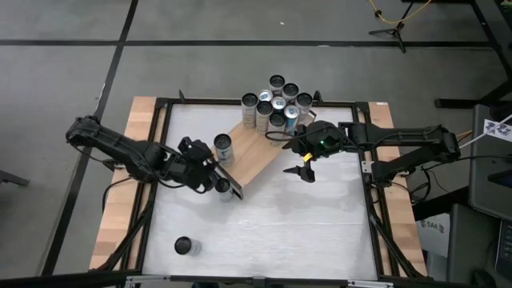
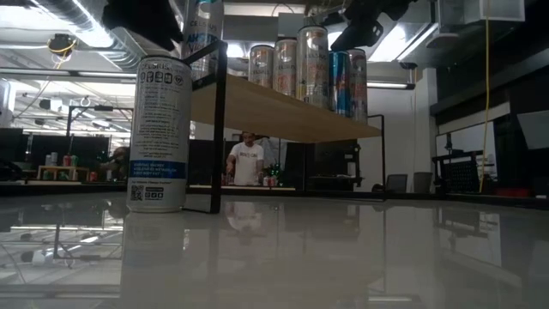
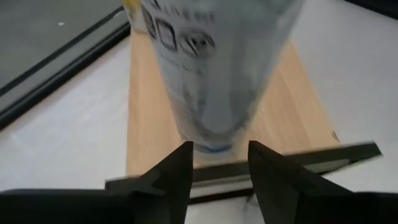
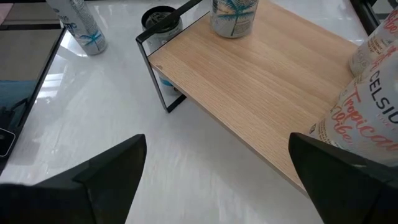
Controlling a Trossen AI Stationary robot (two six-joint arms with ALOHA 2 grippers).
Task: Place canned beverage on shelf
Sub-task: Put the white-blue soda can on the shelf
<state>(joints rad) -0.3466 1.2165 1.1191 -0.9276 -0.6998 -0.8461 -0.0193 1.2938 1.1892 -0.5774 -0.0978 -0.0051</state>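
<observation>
On the white table [image 1: 272, 216], the shelf [image 1: 256, 152] lies slanted in the high view, a light wooden board with thin black frame ends. At its far end stands a cluster of cans [image 1: 276, 102] packed close together. A single can [image 1: 223, 147] stands upright on the board near its left end. Another can [image 1: 224, 189] stands on the table just beside the shelf's near black frame, and a further can [image 1: 183, 246] stands well apart near the table's front left.

The left arm reaches in from the left edge, stretched high above the table, with the left hand [image 1: 210, 173] just beside the shelf's left end. In the left wrist view its two dark fingers [image 3: 177, 177] stand partly apart, pointing toward the base of a blurred can on the board; the can sits beyond the fingertips, and whether they touch it cannot be told.

The right arm comes in from the right edge, bent at the elbow, and the right hand [image 1: 304, 170] hangs over the table near the shelf's right side, fingers spread wide and holding nothing. The right wrist view looks down past those fingers [image 4: 109, 171] at the board's edge and the table.
</observation>
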